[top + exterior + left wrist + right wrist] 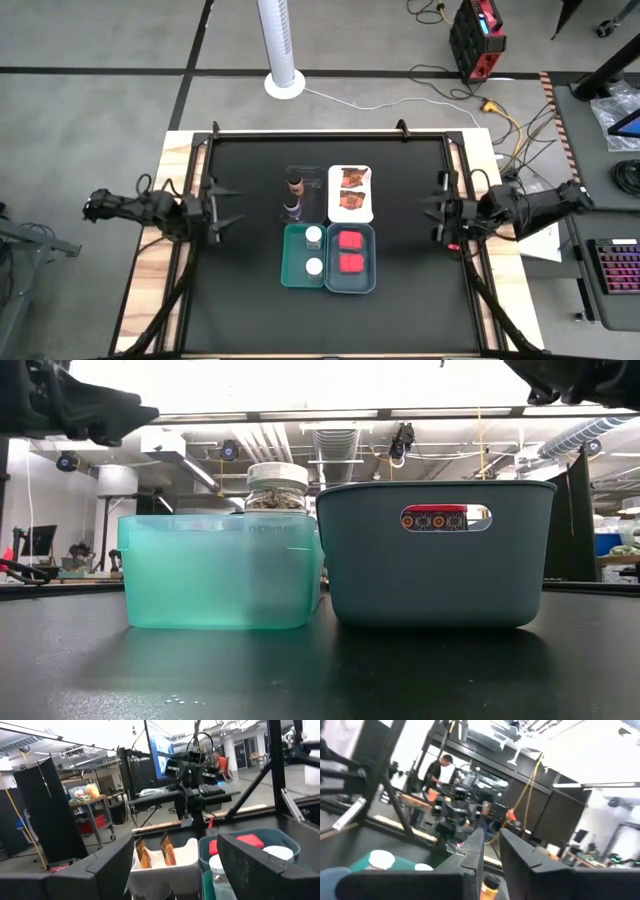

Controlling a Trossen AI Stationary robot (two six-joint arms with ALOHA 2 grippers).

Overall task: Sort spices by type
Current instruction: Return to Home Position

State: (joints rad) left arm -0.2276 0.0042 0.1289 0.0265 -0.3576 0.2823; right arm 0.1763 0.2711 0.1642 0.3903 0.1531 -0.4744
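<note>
Spices sorted by type, all lying between the two sets of jaws and well apart from both. White-capped jars (314, 236) in the teal tray (285, 256) are judged rigid, smooth and light, and best taken across the body. Packets (351, 178) are judged soft and slippery, red boxes (350, 240) stiff and flat-sided. Left jaws are held wide and right jaws narrow, both empty.
</note>
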